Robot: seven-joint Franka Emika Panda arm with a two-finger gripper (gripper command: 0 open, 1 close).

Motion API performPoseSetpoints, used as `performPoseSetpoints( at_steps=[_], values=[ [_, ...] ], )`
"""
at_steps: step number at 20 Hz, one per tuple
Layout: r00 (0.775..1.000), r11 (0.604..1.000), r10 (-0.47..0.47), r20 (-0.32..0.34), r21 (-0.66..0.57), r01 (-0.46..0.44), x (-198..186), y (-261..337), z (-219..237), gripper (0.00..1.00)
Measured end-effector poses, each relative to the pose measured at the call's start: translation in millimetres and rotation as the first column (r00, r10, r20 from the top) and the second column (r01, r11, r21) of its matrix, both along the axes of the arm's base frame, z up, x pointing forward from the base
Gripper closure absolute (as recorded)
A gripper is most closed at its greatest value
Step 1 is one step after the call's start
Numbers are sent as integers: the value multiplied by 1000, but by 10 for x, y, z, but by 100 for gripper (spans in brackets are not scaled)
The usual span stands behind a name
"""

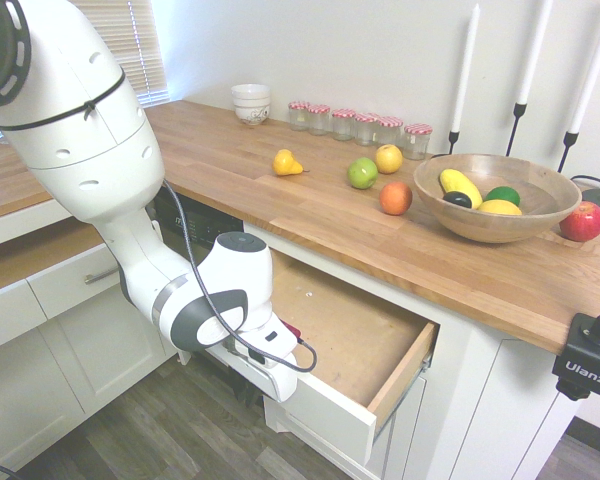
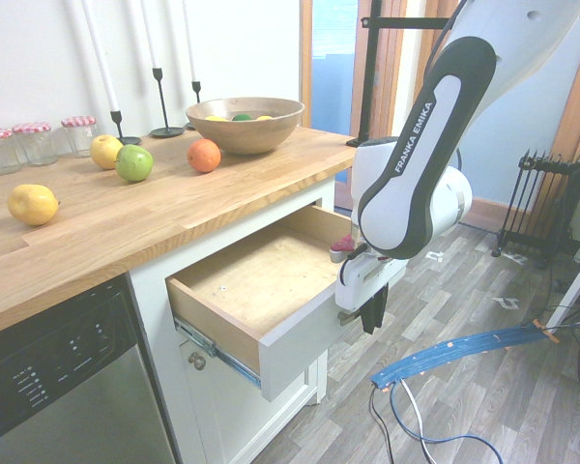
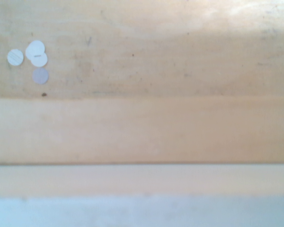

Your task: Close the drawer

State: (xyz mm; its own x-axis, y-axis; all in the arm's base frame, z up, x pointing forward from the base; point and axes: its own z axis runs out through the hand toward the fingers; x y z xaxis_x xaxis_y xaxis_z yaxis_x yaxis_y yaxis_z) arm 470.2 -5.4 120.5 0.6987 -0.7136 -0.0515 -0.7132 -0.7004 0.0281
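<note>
The drawer (image 1: 350,335) stands pulled out below the wooden countertop, with its brown bottom (image 2: 261,275) bare and its white front panel (image 2: 300,338) facing the room. My gripper (image 2: 372,314) hangs right in front of that panel at handle height. Its dark fingers stand together as one shape and point down, next to a bit of the metal handle (image 2: 346,315). In the first exterior view the hand (image 1: 275,365) covers the panel's far end and the fingers show dark below it. The wrist view looks down on the drawer's wooden bottom (image 3: 156,71) and the panel's white top edge (image 3: 142,213).
On the countertop (image 1: 280,200) stand a wooden fruit bowl (image 1: 495,195), loose fruit (image 1: 362,173), glass jars (image 1: 360,122) and candlesticks (image 1: 462,75). A dishwasher (image 2: 58,387) sits beside the drawer. A narrower white drawer (image 1: 75,280) is at the left. A radiator (image 2: 541,198) stands across the floor.
</note>
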Motion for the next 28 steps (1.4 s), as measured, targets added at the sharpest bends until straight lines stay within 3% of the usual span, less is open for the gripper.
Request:
performPoseSetpoints(
  at_steps=[17,28],
  values=[
    [999,1000,-16,33,6,15,135,-31,57,100],
    [1000,1000,-20,18,17,20,804,-69,13,100]
  ],
)
